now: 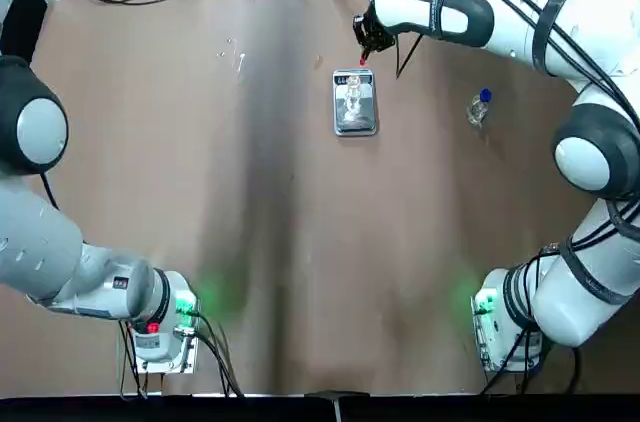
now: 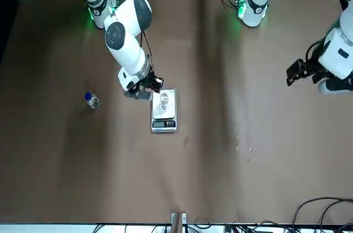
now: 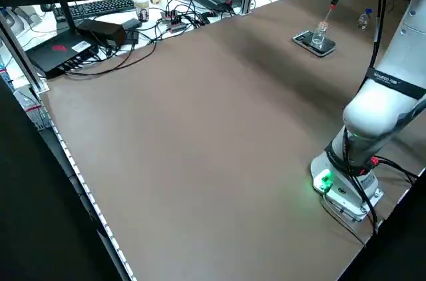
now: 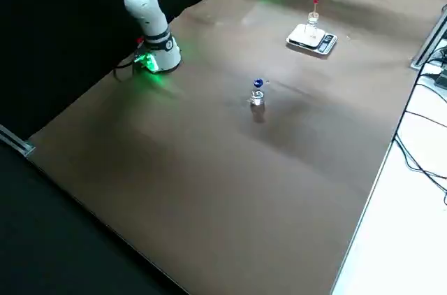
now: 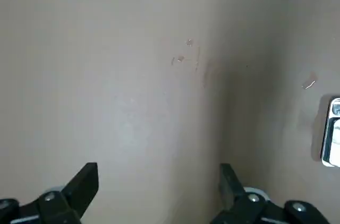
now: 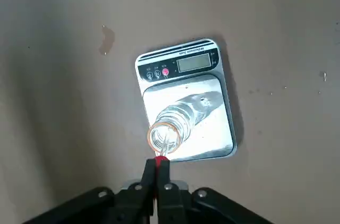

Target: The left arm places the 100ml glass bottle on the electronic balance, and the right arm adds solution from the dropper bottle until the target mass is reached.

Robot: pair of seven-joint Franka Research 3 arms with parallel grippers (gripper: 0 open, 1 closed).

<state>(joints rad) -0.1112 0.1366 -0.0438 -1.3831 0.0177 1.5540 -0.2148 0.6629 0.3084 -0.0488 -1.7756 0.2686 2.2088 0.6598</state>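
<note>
Pinches the dropper's red bulb (image 6: 161,158) in the right claw (image 6: 158,161), tip down at the mouth of the glass bottle (image 6: 179,119) on the balance (image 6: 224,135), near the counter's (image 1: 270,242) 12 o'clock, likely for weighing added drops, with the left claw (image 5: 159,170) spread, idle toward 9 o'clock.

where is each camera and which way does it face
top: overhead, down on the balance; both arms
front: across the table, facing the robot; both arms
left side: raised, diagonally down; right arm
right side: raised, diagonally down; both arms partly
left wrist: at bare table; its open hand
right wrist: at balance and glass bottle; its closed hand
top and front share the blue-capped bottle
</note>
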